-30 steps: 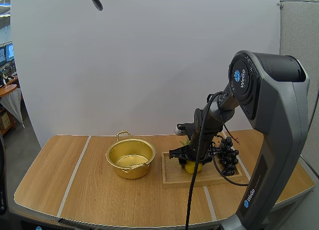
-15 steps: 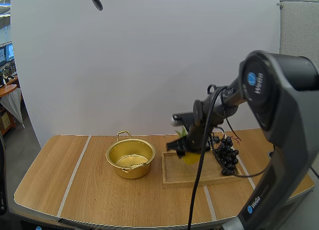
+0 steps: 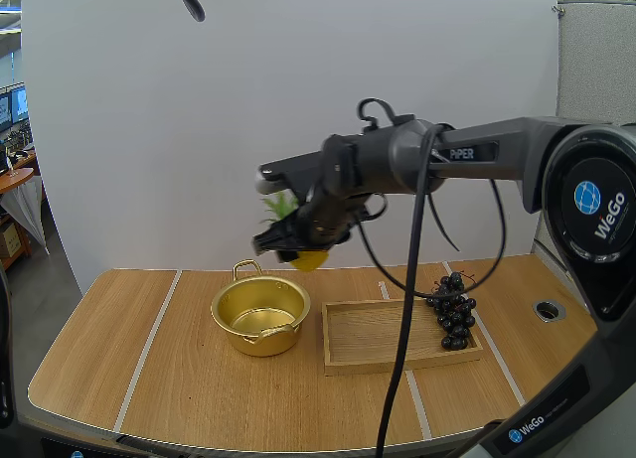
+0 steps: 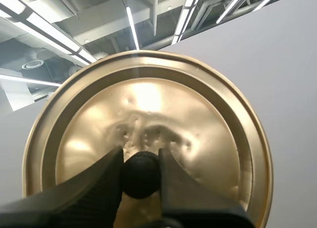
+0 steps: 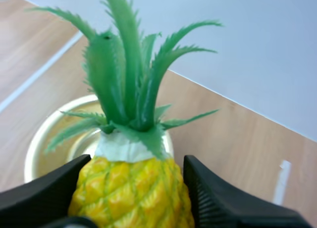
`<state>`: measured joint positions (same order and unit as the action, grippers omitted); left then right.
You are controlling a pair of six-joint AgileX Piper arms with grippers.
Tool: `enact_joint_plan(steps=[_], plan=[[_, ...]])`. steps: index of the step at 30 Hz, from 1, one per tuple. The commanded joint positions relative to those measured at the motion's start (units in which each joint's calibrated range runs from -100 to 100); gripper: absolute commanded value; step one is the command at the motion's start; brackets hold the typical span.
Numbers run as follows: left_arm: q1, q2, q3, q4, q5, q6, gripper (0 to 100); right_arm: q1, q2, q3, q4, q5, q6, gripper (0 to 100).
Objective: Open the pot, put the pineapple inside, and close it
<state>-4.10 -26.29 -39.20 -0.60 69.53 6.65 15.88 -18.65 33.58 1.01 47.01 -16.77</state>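
A gold pot (image 3: pixel 260 315) stands open on the table, left of a wooden tray (image 3: pixel 397 344). My right gripper (image 3: pixel 298 245) hangs in the air above the pot's far right rim, shut on a small yellow pineapple (image 3: pixel 309 258) with green leaves (image 3: pixel 281 206). In the right wrist view the black fingers press both sides of the pineapple (image 5: pixel 132 193), and the pot (image 5: pixel 43 139) lies below and behind it. My left gripper (image 4: pixel 141 174) is shut on the black knob (image 4: pixel 141 175) of the gold lid (image 4: pixel 148 119), which it holds up in the air.
A bunch of dark grapes (image 3: pixel 453 312) lies on the tray's right edge. A round hole (image 3: pixel 547 310) sits in the table at the far right. Bare table stretches left of the pot and along the front edge.
My right gripper lifted the pineapple off the wooden tray and carried it up and left, from over the tray to above the pot's rim.
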Motion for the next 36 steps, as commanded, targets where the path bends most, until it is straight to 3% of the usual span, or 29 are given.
enact_joint_plan(steps=[1,16,36], plan=[[-0.18,-0.4,-0.4,0.0,-1.9,-0.4,0,4.4,4.3,-3.0,-0.5,-0.4,0.0,0],[-0.18,-0.4,-0.4,0.0,-1.9,-0.4,0,4.7,18.6,-5.3,0.8,-1.1,0.0,0],[-0.18,-0.4,-0.4,0.0,-1.9,-0.4,0,5.0,25.7,-5.3,1.2,-2.9,0.0,0]])
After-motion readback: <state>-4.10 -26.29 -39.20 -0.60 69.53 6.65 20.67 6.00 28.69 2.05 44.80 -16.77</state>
